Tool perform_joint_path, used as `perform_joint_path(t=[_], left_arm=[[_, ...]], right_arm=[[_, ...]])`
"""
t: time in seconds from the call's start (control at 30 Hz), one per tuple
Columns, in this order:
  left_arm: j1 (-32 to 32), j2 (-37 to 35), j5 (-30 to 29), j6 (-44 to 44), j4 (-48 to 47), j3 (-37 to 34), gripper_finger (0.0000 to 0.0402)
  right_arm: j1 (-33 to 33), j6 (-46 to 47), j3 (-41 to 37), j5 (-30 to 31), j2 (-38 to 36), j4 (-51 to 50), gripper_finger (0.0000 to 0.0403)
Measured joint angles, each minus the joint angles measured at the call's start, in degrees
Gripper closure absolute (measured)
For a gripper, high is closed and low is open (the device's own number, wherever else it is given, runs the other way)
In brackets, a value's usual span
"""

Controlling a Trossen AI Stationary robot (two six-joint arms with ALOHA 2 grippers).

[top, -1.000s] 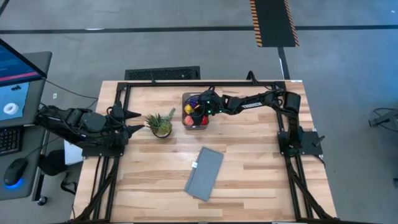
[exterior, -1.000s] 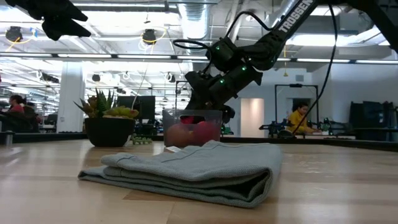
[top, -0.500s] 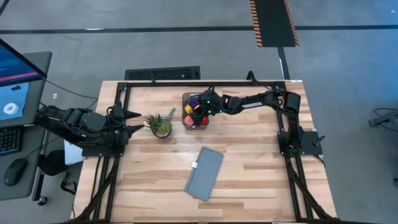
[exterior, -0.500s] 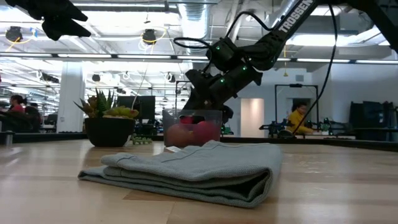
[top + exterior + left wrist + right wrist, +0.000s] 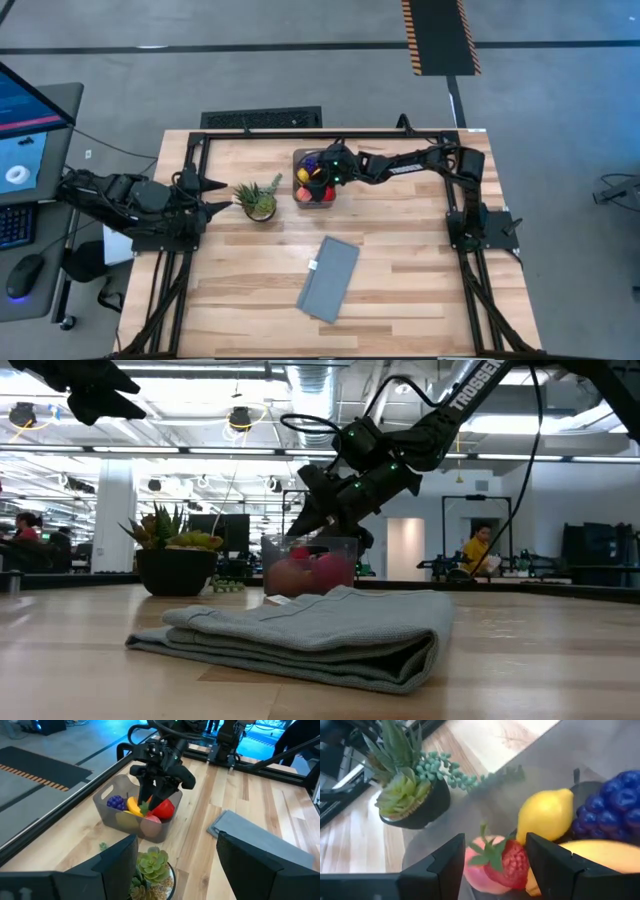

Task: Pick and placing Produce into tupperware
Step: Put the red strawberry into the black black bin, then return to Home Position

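Tub [image 5: 117, 802] sits near the middle of the table's far edge, clear-grey, upright. Inside, counted from both wrist views: one bunch of purple grapes [image 5: 607, 807], one lemon [image 5: 545, 815], one banana [image 5: 134, 806], one strawberry [image 5: 504, 862], one pink peach [image 5: 150, 822], one red fruit [image 5: 164, 809].

Right gripper [image 5: 159, 790] reaches in from the right edge, arm stretched along the far side, wrist pitched down over the tub. Fingers part open with the strawberry between them, tips down at the fruit.

Left gripper [image 5: 218, 196] hangs above the left edge, raised, fingers apart and empty, pointing toward the potted plant [image 5: 259, 201].

Around: one potted plant just left of the tub; one folded grey cloth [image 5: 329, 278] lies toward the near edge, well apart from the tub. In the low view the cloth hides the tub's base.
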Motion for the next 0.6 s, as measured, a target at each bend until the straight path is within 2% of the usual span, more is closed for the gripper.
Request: perform_joint_path(t=[0.6], left_arm=[[-0.01, -0.01, 0.39, 0.80, -0.32, 0.00, 0.0143]], right_arm=[[-0.09, -2.91, -0.09, 2.35, -5.37, -6.77, 0.0168]])
